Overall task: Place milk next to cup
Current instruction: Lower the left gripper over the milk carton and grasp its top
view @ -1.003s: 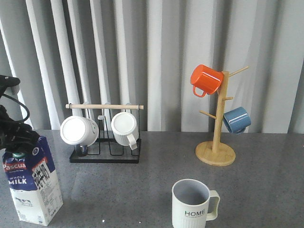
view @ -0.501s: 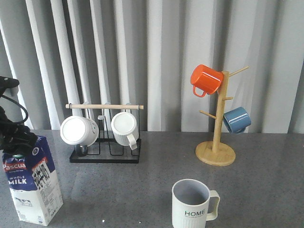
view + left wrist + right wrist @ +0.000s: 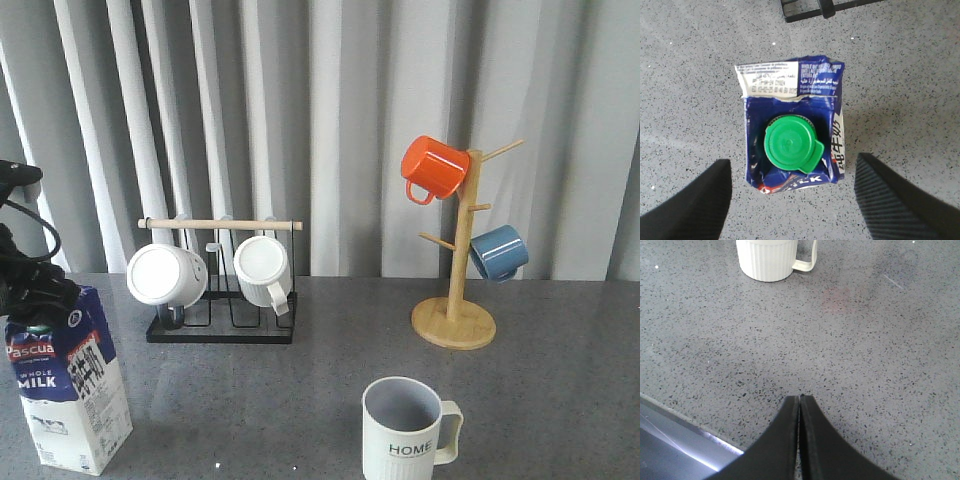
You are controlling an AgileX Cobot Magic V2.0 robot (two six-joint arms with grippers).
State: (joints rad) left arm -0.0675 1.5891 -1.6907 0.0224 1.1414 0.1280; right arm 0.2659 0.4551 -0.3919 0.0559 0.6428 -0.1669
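Note:
The milk carton (image 3: 70, 385), dark blue and white with a green cap, stands upright at the front left of the table. In the left wrist view I look straight down on its cap (image 3: 789, 143). My left gripper (image 3: 790, 192) is open above it, fingers wide apart on either side, not touching. In the front view only the left arm (image 3: 25, 275) shows above the carton. The cream ribbed cup (image 3: 405, 430) with "HOME" lettering stands front centre; its lower part and handle show in the right wrist view (image 3: 767, 259). My right gripper (image 3: 800, 401) is shut and empty, low over the table.
A black rack (image 3: 222, 325) with a wooden bar holds two plain white mugs (image 3: 166, 274) at the back left. A wooden mug tree (image 3: 455, 320) at the back right carries an orange mug (image 3: 433, 168) and a blue mug (image 3: 498, 252). The table edge (image 3: 685, 435) lies by the right gripper.
The left arm has stayed still above the milk carton. The carton, the cup and the right gripper have not moved.

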